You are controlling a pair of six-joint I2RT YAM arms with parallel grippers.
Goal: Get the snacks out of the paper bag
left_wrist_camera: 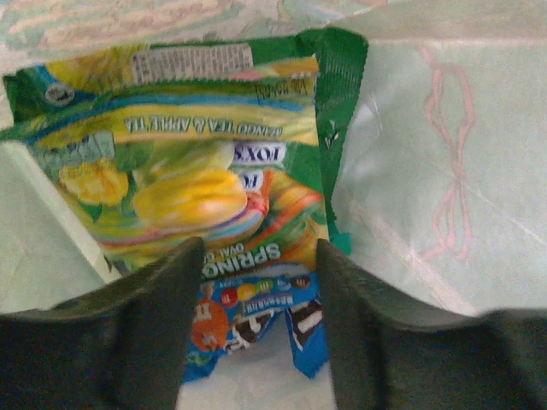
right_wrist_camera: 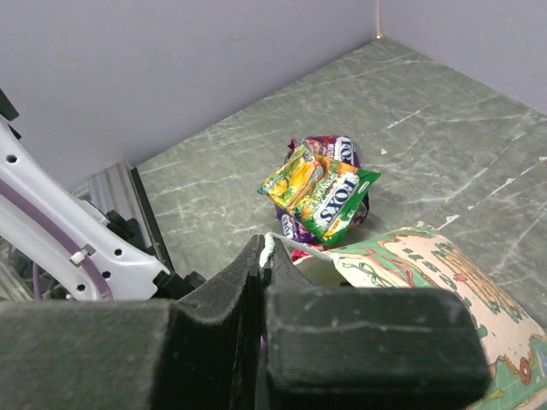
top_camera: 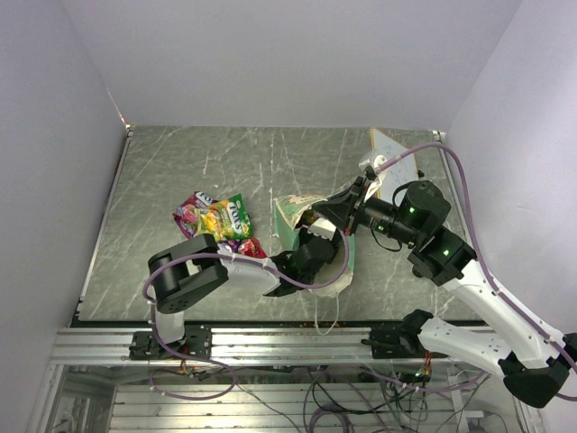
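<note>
Within the bag (right_wrist_camera: 427, 282), our left gripper (left_wrist_camera: 256, 260) gapes over snacks (left_wrist_camera: 214, 171) while our right gripper (right_wrist_camera: 263, 266) clamps it open for access.

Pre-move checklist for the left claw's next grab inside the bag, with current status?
1. Left claw open: ok.
2. Green Fox's packet straight ahead of the opening: ok.
3. Only one packet in the gap: not ok, blue M&M's packet lies there too.
4. Right claw shut on paper bag rim, mouth held open: ok.
5. Snack pile lies outside the bag: ok.
6. More snacks deeper in the bag: cannot tell.
</note>
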